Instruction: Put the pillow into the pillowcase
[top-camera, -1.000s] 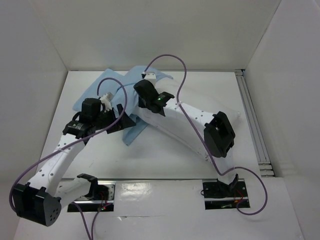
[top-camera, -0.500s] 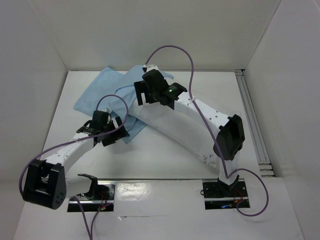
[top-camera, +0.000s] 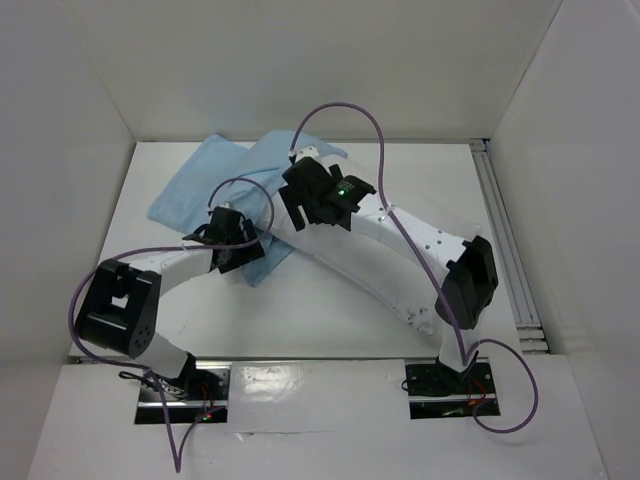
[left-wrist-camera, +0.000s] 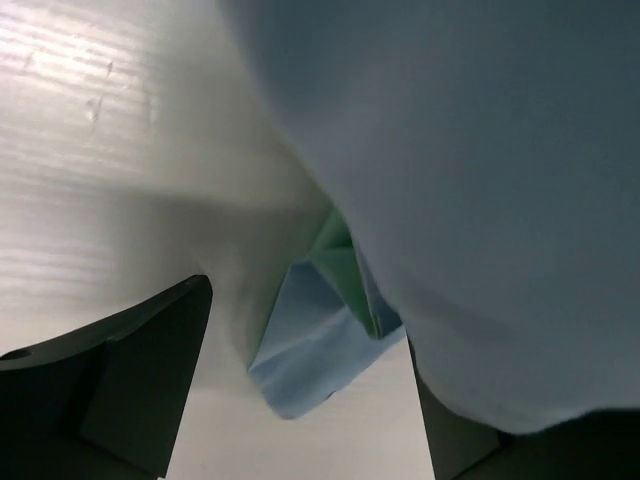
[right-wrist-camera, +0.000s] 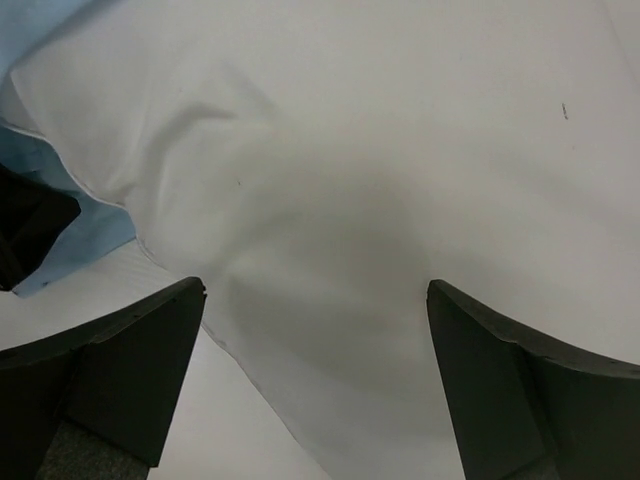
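Observation:
The light blue pillowcase (top-camera: 195, 190) lies crumpled at the back left. The white pillow (top-camera: 325, 262) runs diagonally from it toward the near right, mostly under my right arm. My left gripper (top-camera: 243, 250) is open at the pillowcase's near corner. In the left wrist view blue cloth (left-wrist-camera: 470, 180) drapes over its right finger, a green inner fold (left-wrist-camera: 345, 268) shows, and the left gripper (left-wrist-camera: 310, 400) has nothing pinched between its fingers. My right gripper (top-camera: 302, 205) hovers open over the pillow's far end. In the right wrist view the right gripper (right-wrist-camera: 315, 385) straddles white pillow fabric (right-wrist-camera: 350, 150) beside blue pillowcase (right-wrist-camera: 70, 215).
White walls enclose the table on three sides. A metal rail (top-camera: 505, 250) runs along the right edge. Purple cables (top-camera: 345, 110) loop above both arms. The left arm's dark elbow (top-camera: 118, 305) sits near the front left, and the right arm's elbow (top-camera: 470, 280) at the right.
The right gripper has opened, letting go of the cloth. The left arm folded in, its gripper lowering toward the table. The right gripper moved slightly right over the pillow.

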